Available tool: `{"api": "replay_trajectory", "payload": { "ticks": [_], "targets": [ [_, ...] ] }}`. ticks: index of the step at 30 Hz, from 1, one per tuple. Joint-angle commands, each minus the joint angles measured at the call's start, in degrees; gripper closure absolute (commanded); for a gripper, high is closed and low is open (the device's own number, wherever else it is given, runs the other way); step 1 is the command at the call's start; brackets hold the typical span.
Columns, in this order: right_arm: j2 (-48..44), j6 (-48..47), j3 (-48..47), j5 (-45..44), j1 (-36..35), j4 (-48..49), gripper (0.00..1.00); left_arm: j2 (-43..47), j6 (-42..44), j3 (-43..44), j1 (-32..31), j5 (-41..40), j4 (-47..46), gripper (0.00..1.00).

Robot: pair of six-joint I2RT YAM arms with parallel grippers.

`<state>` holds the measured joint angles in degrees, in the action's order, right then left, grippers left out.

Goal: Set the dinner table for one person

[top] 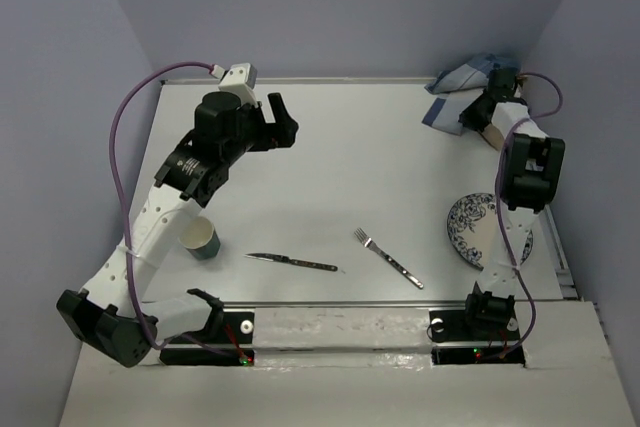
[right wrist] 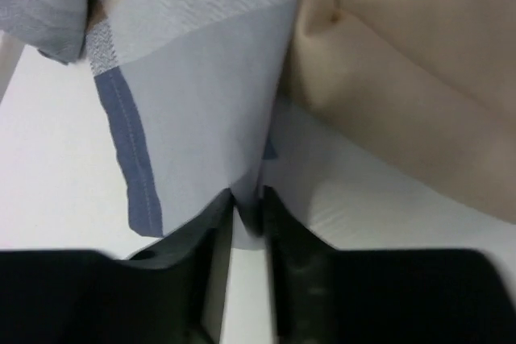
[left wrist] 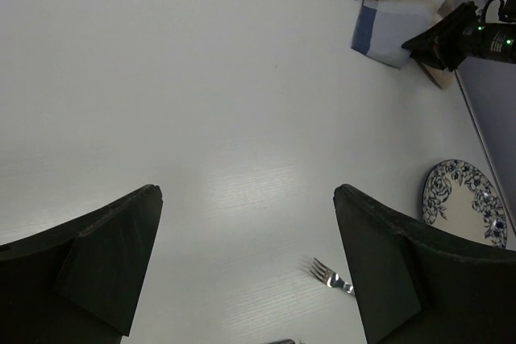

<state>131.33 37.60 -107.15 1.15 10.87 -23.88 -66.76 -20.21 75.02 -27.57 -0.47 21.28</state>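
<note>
White-grey dinner table (top: 350, 147), lilac walls (top: 330, 7); plaid cloth (top: 455, 79) seemingly pinched in right fingers (right wrist: 278, 239).

On the tabletop (top: 350, 167), the cup (top: 200, 239) stands toward the near left corner, just beside the left arm. To its right, along the near edge, lies the knife (top: 291, 262). Right of the knife and apart from it lies the fork (top: 388, 258), tines toward the far edge. The plate (top: 472, 225) sits by the right edge, right of the fork and partly beneath the right arm. The cloth mat (top: 455, 79) lies in the far right corner, well behind the plate. The right pincer (right wrist: 247, 207) is at that corner, a fold of the mat between its fingers. The left pincer (top: 285, 119) hangs over the far left part, well behind the cup and knife.
</note>
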Motion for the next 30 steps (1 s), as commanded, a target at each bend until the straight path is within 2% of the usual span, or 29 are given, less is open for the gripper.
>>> {"api": "replay_trajectory", "payload": {
  "ticks": [1,3,5,6,10,12,15,16,19,23,25,26,27,28,30],
  "targets": [
    [1.99,-2.35,-5.33,6.93,-1.46,4.19,0.81,0.58,0.52,2.93,0.68,-1.02,-0.89,0.01],
    [3.66,-4.03,-10.84,9.65,-1.99,4.28,1.0,0.84,0.96,2.85,0.85,-1.02,-0.71,0.01],
    [5.16,-4.21,-17.26,15.25,-2.87,4.28,1.0,1.19,1.57,3.2,1.03,-1.29,-0.45,0.01],
    [4.99,-4.64,-17.3,16.16,-3.66,4.19,1.0,1.2,1.83,3.2,1.12,-1.46,-0.19,0.01],
    [-0.26,-12.09,-28.6,20.98,-10.15,1.83,1.0,1.11,3.06,6.01,1.56,-3.22,2.18,0.01],
    [-3.34,-12.99,-30.04,23.18,-11.92,1.12,1.0,1.46,3.85,7.5,1.56,-5.14,3.76,0.01],
    [-11.33,-12.56,-25.76,28.81,-15.61,1.03,1.0,2.33,5.52,8.9,1.73,-7.43,4.91,0.01],
    [-13.27,-12.56,-23.39,30.04,-16.84,1.2,1.0,2.43,6.14,9.61,1.73,-10.4,5.17,0.01],
    [-19.17,-15.63,-11.97,33.65,-22.46,1.2,1.0,2.43,7.63,12.68,2.26,-13.85,6.23,0.01],
    [-19.01,-15.81,2.44,36.98,-27.65,0.07,1.0,2.86,6.07,12.09,2.26,-14.91,6.76,0.01],
    [-16.37,-17.82,3.0,36.74,-30.38,-4.83,1.0,3.39,4.48,10.42,2.43,-14.65,6.85,0.01],
    [-16.02,-18.7,3.26,33.43,-31.08,-6.08,0.92,3.39,3.78,9.62,2.44,-14.47,6.76,0.01],
    [-16.01,-19.67,4.14,32.96,-31.61,-6.61,0.47,3.48,2.38,7.79,2.52,-13.43,6.67,0.01],
    [-16.89,-20.55,4.58,32.69,-31.62,-7.23,0.27,3.57,1.84,6.9,2.7,-13.07,6.58,0.01],
    [-19.17,-20.73,7.2,29.9,-31.62,-7.59,0.01,3.31,0.62,4.79,2.79,-12.28,6.49,0.01]
  ]
}}
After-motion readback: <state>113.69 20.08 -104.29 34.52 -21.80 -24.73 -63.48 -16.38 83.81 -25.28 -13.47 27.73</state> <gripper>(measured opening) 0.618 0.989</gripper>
